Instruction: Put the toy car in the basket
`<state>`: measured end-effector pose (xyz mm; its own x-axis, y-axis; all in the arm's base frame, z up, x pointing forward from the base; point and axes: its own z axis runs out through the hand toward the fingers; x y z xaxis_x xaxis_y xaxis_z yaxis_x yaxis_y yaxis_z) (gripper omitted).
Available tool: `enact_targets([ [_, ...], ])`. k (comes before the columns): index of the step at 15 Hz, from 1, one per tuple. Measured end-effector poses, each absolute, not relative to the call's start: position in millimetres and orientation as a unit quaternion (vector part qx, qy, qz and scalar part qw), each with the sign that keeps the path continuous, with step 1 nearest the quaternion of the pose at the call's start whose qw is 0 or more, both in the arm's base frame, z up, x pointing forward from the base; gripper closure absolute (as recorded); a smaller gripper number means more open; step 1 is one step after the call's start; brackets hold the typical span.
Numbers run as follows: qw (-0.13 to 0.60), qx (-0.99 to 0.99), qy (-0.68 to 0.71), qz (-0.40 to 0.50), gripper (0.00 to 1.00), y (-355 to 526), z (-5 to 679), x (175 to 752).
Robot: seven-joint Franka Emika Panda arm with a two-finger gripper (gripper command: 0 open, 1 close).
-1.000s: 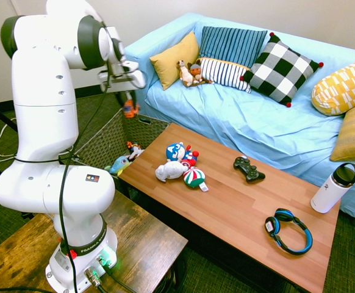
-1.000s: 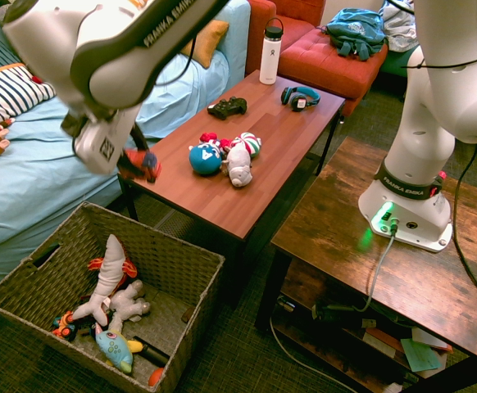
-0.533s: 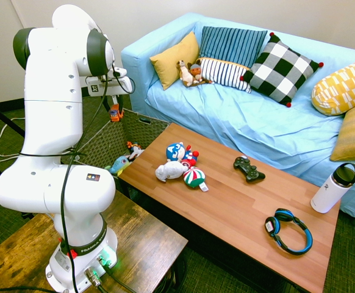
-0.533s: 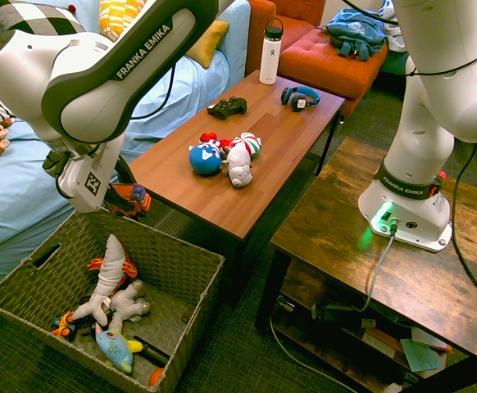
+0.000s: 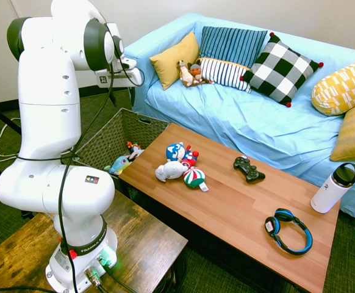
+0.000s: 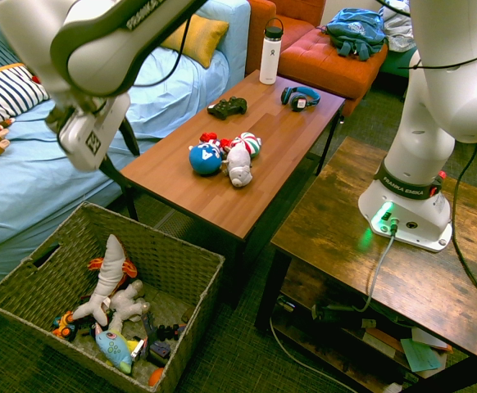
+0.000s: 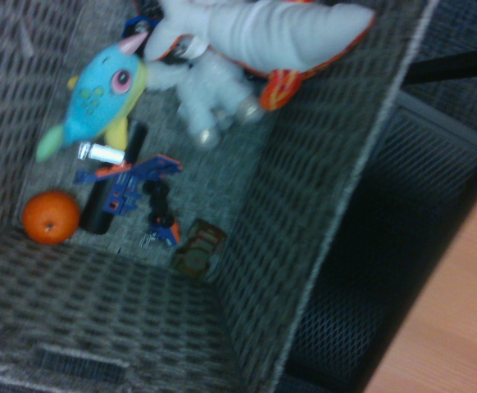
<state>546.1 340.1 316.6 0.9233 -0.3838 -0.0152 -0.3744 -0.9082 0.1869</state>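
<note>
Woven dark grey-brown wicker forms the basket (image 6: 196, 255), which stands on the floor beside the end of the wooden coffee table (image 6: 222, 201). On the basket floor lie:

- a white plush with orange trim (image 6: 110, 278), near the middle;
- a blue fish plush (image 6: 115, 348), against the near long wall;
- an orange ball (image 7: 50, 219), in a corner;
- the toy car (image 7: 132, 187), on the basket floor close to that same corner, beside the ball, toward the middle of the basket.

The toy car reads as orange and blue plastic with black wheels. It appears to lie tipped over, but the wrist view is too blurred to confirm this.

The gripper (image 6: 117, 155) hangs above the basket rim at the table end, with its fingers spread and nothing between them.

Half a second earlier the fingers clamped the toy car just above the rim. The car is now released into the basket, and the gripper sits at about the same height.
</note>
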Motion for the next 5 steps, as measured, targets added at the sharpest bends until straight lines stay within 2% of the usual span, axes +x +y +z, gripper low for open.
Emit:
enact_targets([
  [3,0.037,0.967,-0.252,-0.008,0.00,232.7,365.3,564.6],
  [5,0.004,0.961,-0.277,-0.001,0.00,166.4,369.6,562.8],
])
